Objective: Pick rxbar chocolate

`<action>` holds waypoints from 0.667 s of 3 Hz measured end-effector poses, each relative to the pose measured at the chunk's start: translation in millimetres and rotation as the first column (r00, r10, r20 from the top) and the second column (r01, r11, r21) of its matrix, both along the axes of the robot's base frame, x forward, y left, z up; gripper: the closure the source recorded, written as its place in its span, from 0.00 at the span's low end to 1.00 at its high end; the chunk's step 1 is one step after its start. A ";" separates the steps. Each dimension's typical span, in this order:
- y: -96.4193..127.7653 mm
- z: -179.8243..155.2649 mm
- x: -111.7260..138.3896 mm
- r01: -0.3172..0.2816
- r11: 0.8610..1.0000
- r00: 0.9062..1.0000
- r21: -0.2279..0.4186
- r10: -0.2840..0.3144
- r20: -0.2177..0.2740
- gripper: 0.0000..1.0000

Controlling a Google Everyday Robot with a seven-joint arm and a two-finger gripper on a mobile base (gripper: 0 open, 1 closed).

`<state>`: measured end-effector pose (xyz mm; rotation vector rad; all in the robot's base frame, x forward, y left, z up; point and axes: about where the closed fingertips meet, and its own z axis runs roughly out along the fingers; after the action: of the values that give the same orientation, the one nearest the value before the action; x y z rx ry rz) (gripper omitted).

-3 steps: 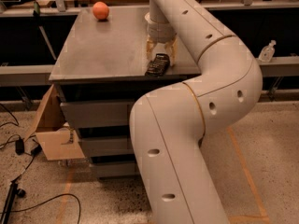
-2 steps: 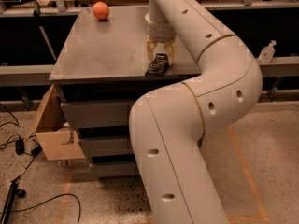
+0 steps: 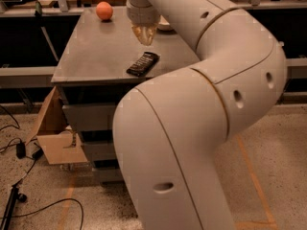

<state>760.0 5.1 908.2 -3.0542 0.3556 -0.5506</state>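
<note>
Since a second ago the gripper (image 3: 144,40) has risen from the rxbar chocolate (image 3: 143,63). Then it was down at the bar; now it hangs in the air above the table (image 3: 96,47). The bar has stayed behind on the tabletop and now sits a little further left, flat and angled.

The single camera view shows one of each thing:
- **rxbar chocolate:** one dark bar. It lies diagonally near the table's front edge, with one end pointing toward the back right.
- **Orange ball (image 3: 104,10):** one, at the table's far left corner, well apart from the bar.
- **Pale dish (image 3: 166,27):** one, behind the gripper. It is mostly hidden by the arm (image 3: 225,80), so what kind of dish it is cannot be told.
- **Cardboard box (image 3: 53,128):** one, open, leaning by the table's left side on the floor.
- **Cables (image 3: 53,207):** dark ones trailing across the floor in front of the box.

The gripper is above the bar and slightly behind it, clear of it, with bare tabletop showing between them. Its amber, see-through fingers (image 3: 139,32) taper down to a single point. The jaws look drawn together, with no gap visible between the tips. They hold nothing and touch nothing: not the bar, the table or the ball.

The thick white arm curves from the lower foreground up and over the table's right side, covering that edge.
</note>
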 end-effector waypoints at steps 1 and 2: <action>15.2 39.9 -19.0 -0.022 0.998 0.990 0.052 0.015 0.141 1.00; -9.6 84.7 -64.3 -0.027 0.993 0.976 0.117 0.001 0.216 0.85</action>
<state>695.7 -4.5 992.9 -2.8445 0.3461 -0.8188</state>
